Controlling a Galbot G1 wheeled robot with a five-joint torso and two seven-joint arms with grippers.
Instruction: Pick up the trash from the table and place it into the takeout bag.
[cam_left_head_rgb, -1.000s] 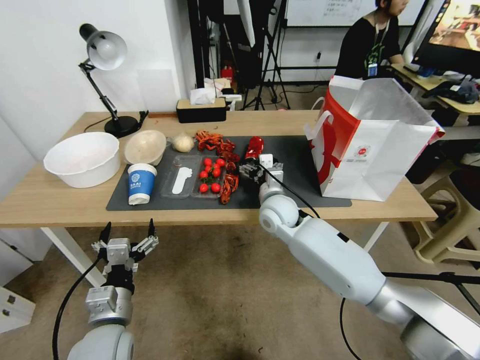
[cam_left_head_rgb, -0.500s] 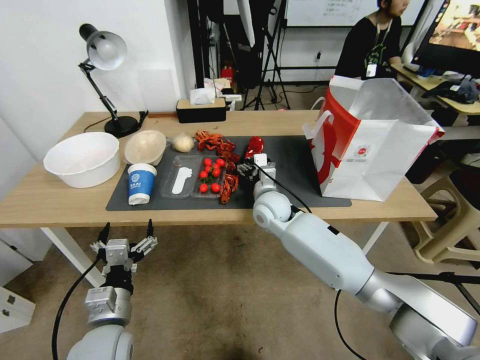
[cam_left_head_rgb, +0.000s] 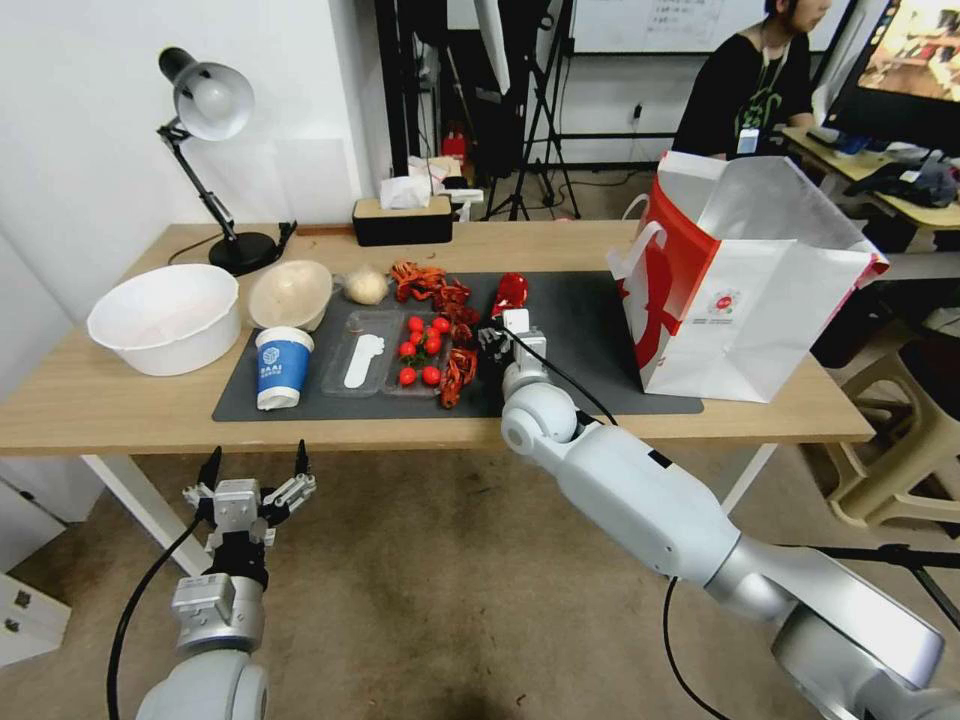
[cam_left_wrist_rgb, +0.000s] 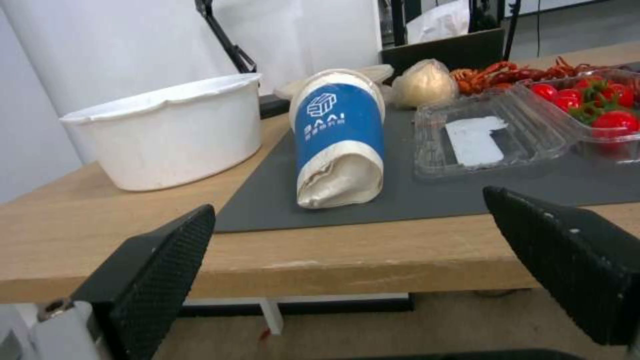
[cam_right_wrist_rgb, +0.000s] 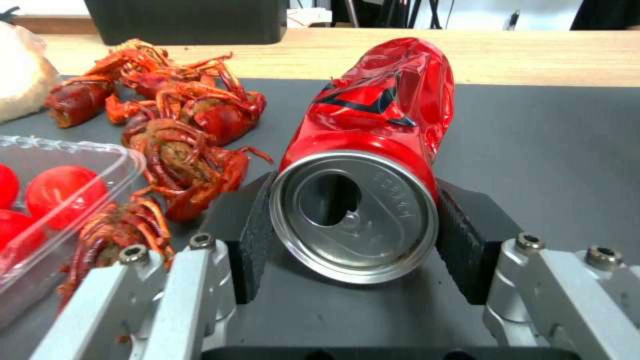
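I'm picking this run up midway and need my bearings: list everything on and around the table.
crushed can: 1, red, lying on the mat, between the right gripper's pads
blue paper cup: 1, blue and white, on its side at the mat's left end
beige bowl: 1, tilted, behind the cup
wrapped ball: 1, pale, beside the bowl
clear tray: 1, open, holds red tomatoes
crayfish: several, red, mid-mat
white tub: 1, table's left end
mat: 1, dark grey
takeout bag: 1, white and red, upright, table's right end
desk lamp: 1, back left
tissue box: 1, black, back edge
table: 1, light wood
right gripper: around the can
left gripper: open, below the table's front edge
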